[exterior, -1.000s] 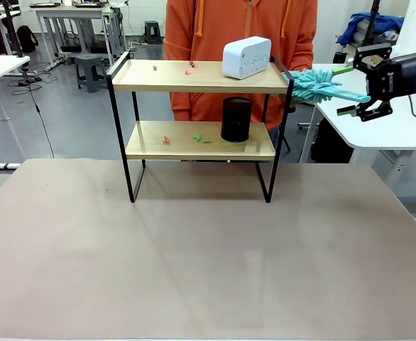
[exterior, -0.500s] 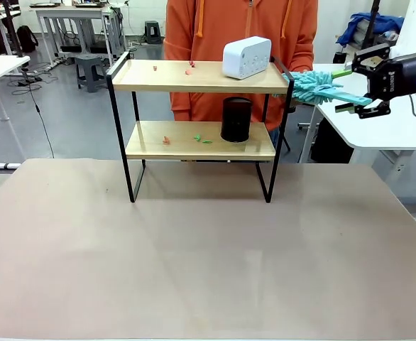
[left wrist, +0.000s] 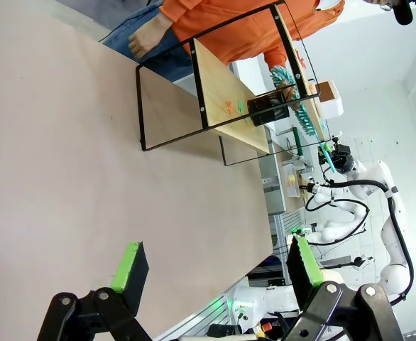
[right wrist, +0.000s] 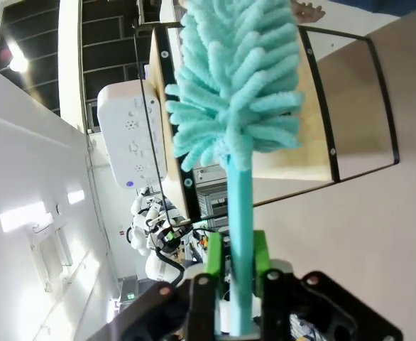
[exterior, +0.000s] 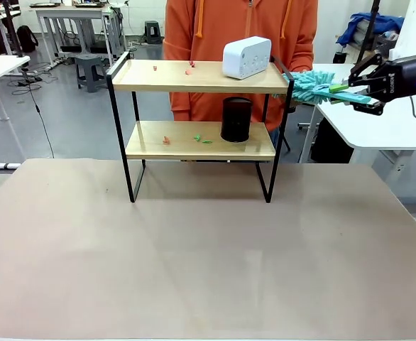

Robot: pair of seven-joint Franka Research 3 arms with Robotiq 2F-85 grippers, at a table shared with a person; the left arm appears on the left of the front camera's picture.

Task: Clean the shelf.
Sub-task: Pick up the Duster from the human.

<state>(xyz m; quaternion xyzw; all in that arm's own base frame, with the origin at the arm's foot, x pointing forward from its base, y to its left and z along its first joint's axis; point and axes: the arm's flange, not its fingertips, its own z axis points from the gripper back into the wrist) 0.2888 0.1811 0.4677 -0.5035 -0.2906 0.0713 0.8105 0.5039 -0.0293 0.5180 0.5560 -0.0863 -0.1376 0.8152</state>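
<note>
The shelf (exterior: 194, 77) stands at the table's far side, two wooden boards in a black frame. Small red scraps (exterior: 189, 70) lie on its top board. Orange and green scraps (exterior: 199, 138) lie on the lower one. My right gripper (exterior: 353, 90) hovers just right of the shelf's top corner, shut on the handle of a teal fluffy duster (exterior: 309, 84) whose head touches that corner. In the right wrist view the green pads (right wrist: 214, 259) pinch the handle and the duster head (right wrist: 236, 78) lies against the shelf board (right wrist: 314, 135). My left gripper (left wrist: 215, 264) is open above bare table, far from the shelf (left wrist: 226, 99).
A white box-shaped device (exterior: 247, 57) sits on the top board's right end, and a black cylinder (exterior: 236, 119) stands on the lower board. A person in an orange hoodie (exterior: 215, 28) stands right behind the shelf. A white table (exterior: 378, 121) is at the right.
My right gripper's fingers, wide apart around the duster handle earlier, have come together on it. The gripper stayed at about the same height. The shelf and its items have not moved.
</note>
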